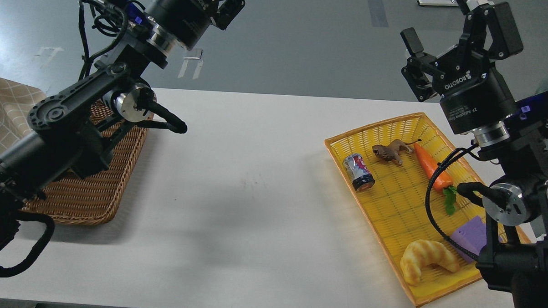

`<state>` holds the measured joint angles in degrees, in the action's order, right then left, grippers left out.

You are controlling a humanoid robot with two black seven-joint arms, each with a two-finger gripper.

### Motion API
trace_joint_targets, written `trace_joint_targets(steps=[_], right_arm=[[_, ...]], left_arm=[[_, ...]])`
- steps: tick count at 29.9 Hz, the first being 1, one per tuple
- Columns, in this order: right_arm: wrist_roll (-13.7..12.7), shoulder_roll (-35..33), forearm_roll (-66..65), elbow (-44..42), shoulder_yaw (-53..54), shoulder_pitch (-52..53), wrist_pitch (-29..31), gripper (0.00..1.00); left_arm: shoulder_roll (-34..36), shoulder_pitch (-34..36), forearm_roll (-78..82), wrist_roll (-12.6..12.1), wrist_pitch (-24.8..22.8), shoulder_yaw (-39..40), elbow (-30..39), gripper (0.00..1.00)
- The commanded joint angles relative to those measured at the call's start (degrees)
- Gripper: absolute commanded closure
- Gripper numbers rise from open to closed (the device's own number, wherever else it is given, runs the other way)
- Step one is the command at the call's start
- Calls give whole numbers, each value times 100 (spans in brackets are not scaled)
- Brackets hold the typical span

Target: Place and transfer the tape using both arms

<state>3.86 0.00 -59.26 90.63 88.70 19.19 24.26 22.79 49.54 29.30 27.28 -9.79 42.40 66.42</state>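
Cropping hides the left tool [228,6] — right tool [446,39] gapes.

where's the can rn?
Head view: the can lies on its side in the yellow tray, right side of the table, just left of the toy animal.

yellow tray [347,141]: can [358,172], lion [391,151], carrot [431,166], croissant [424,259] | wicker basket [85,197]

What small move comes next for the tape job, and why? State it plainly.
Probably lift the left arm clear of the wicker basket. It hides much of that basket, and no tape shows on the table. The yellow tray holds only a can, toy animal, carrot, croissant and purple block. The right claw hangs open and empty.
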Motion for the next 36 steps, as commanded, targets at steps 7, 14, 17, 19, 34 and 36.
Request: trace_joint_targets(steps=[7, 14, 17, 19, 34, 36], right_arm=[[1, 0, -16, -151, -46, 112, -18, 0], [-17, 0, -24, -352, -107, 506, -35, 0], [-17, 0, -24, -519, -116, 665, -35, 0], [-25, 0, -33, -564, -116, 718, -35, 0], [-43, 0, -60, -924, -362, 1140, -88, 0], [-34, 0, -60, -924, -388, 1140, -97, 0]], left_arm=[[-855, -630, 322, -3, -330, 506, 73, 2], [-1031, -1174, 349, 72, -444, 936, 608, 2], [-961, -1341, 314, 72, -567, 1305, 767, 2], [-934, -1386, 313, 72, -742, 1402, 820, 2], [-494, -1781, 340, -240, -1156, 1869, 1163, 2], [-503, -1790, 340, -258, -1156, 1869, 1163, 2]])
